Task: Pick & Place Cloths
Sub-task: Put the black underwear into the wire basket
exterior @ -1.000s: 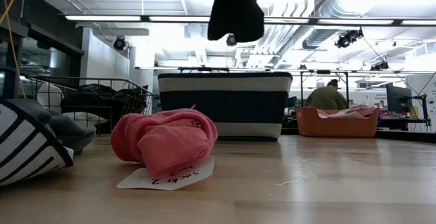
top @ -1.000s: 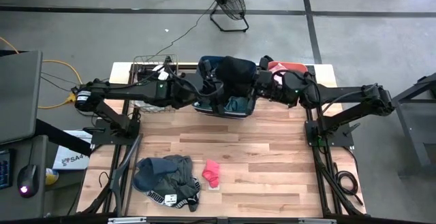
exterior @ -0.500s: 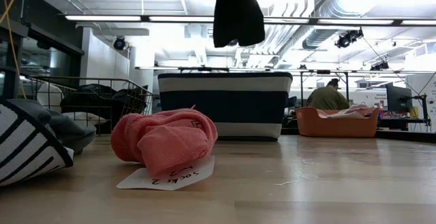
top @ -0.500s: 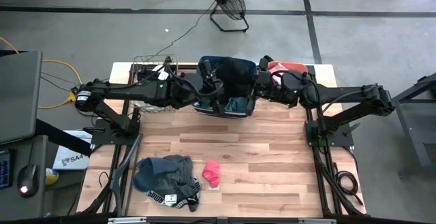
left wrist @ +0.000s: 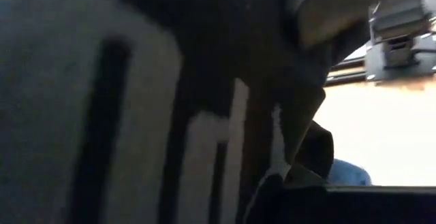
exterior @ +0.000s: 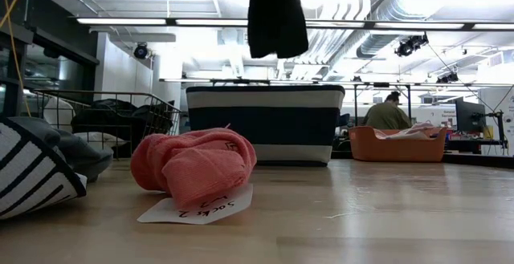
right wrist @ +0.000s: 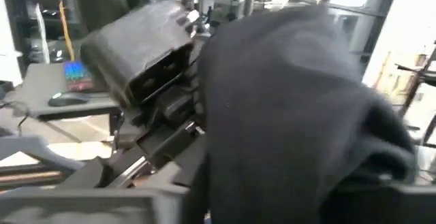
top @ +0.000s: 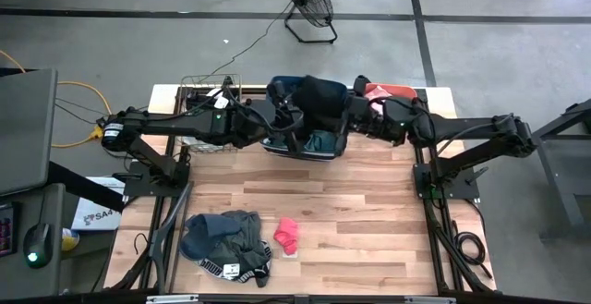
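Observation:
A black cloth (top: pixel 320 96) hangs high over the blue fabric bin (top: pixel 309 144) at the table's far middle; its lower end shows at the top of the low view (exterior: pixel 277 15). My left gripper (top: pixel 294 119) is shut at the cloth's left side, and the cloth fills most of the left wrist view (left wrist: pixel 204 81). My right gripper (top: pixel 353 117) stands at the cloth's right side, with the cloth (right wrist: pixel 286 101) bulging right in front of it. A pink cloth (exterior: pixel 193 168) lies on a paper label near the table's front. A heap of grey, teal and black cloths (top: pixel 226 239) lies beside it. My left gripper is shut on the black cloth at its left side, coming nearly level from the table's left. The cloth itself hides the place of contact in the left wrist view, where mostly black fabric with pale print (left wrist: pixel 197 156) shows. The cloth hangs slack, clear of the bin.
A wire basket (top: pixel 208 96) holding dark cloths stands at the far left, and a coral tub (top: pixel 392 91) at the far right. The bin also holds teal fabric (top: pixel 319 140). Bare wood lies between the bin and the near cloths. A person sits in the room beyond (exterior: pixel 385 113).
Both arms have stayed over the bin. The black cloth's hanging end has sunk a little and changed its outline, as the low view shows.

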Available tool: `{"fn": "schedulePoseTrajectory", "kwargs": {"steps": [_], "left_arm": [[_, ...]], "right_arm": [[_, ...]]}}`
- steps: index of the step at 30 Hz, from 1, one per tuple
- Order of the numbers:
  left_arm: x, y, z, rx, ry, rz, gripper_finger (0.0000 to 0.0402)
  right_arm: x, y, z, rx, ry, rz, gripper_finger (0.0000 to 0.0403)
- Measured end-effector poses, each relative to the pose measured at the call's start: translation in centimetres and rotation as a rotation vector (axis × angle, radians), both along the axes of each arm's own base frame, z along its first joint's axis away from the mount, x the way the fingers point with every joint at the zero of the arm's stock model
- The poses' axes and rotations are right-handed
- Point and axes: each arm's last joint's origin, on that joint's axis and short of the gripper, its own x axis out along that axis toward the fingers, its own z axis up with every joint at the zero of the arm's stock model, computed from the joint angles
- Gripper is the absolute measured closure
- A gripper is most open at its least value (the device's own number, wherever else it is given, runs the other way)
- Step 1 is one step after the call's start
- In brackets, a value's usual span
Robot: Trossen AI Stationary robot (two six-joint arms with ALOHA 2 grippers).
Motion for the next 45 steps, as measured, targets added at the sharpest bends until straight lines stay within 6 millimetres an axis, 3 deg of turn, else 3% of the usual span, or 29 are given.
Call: {"fn": "schedulePoseTrajectory", "kwargs": {"steps": [8,14,22,30,36,45], "left_arm": [[-0.2,0.3,0.0,0.082,0.051,0.102,0.0398],[-1.0,0.6,0.3,0.179,0.12,0.256,0.0399],[-4.8,0.9,1.9,0.177,0.15,0.411,0.0399],[-10.7,1.0,2.3,0.044,0.165,0.542,0.0399],[-14.0,1.0,1.7,-0.017,0.178,0.657,0.04],[-15.4,1.1,-1.8,-0.008,0.212,0.784,0.04]], "right_arm": [[-2.0,-0.3,0.9,0.002,0.006,-0.145,0.0133],[-3.8,-0.3,1.4,0.034,0.02,-0.141,0.0079],[-5.7,-0.3,1.5,0.104,0.06,-0.15,0.0077],[-5.9,-0.4,0.7,0.138,0.121,-0.175,0.0081],[-5.7,-0.4,0.6,0.141,0.125,-0.175,0.0082],[-5.7,-0.4,0.7,0.159,0.116,-0.176,0.0082]]}}
